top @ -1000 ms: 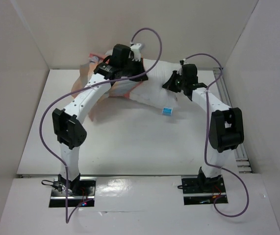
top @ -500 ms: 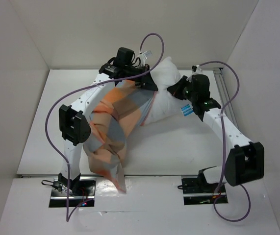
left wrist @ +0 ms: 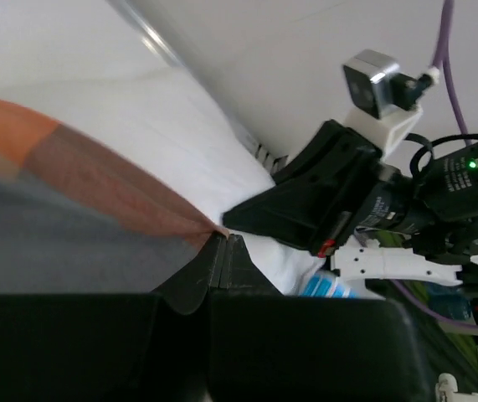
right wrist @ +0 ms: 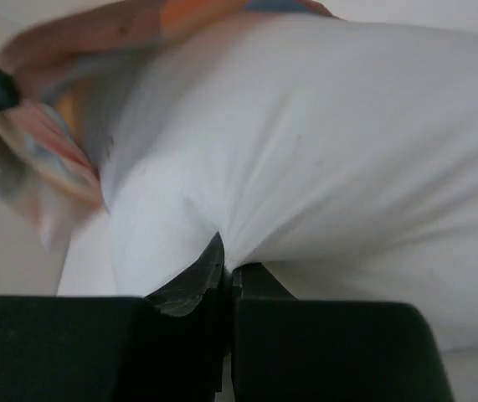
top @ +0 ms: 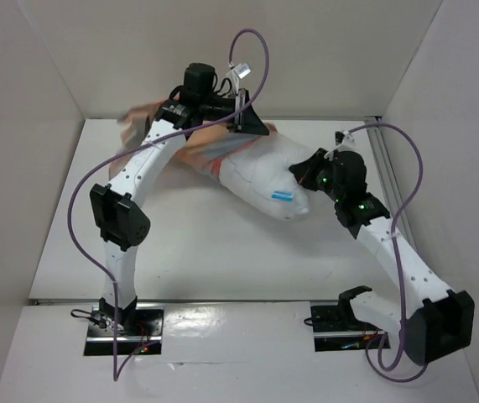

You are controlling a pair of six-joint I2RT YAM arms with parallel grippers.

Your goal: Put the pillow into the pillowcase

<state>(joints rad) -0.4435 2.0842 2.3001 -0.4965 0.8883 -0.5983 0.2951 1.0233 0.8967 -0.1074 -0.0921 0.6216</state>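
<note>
A white pillow (top: 256, 172) is held up slantwise over the back of a white table (top: 222, 252), its small blue label (top: 283, 197) on the near right end. The left gripper (left wrist: 226, 249), reaching over the pillow's far left end, has its jaws clenched on an orange edge of the checked pillowcase (left wrist: 79, 167). The cloth is blurred and bunched against that end. The right gripper (right wrist: 228, 266) is pinched tight on a fold of the pillow at its right end.
</note>
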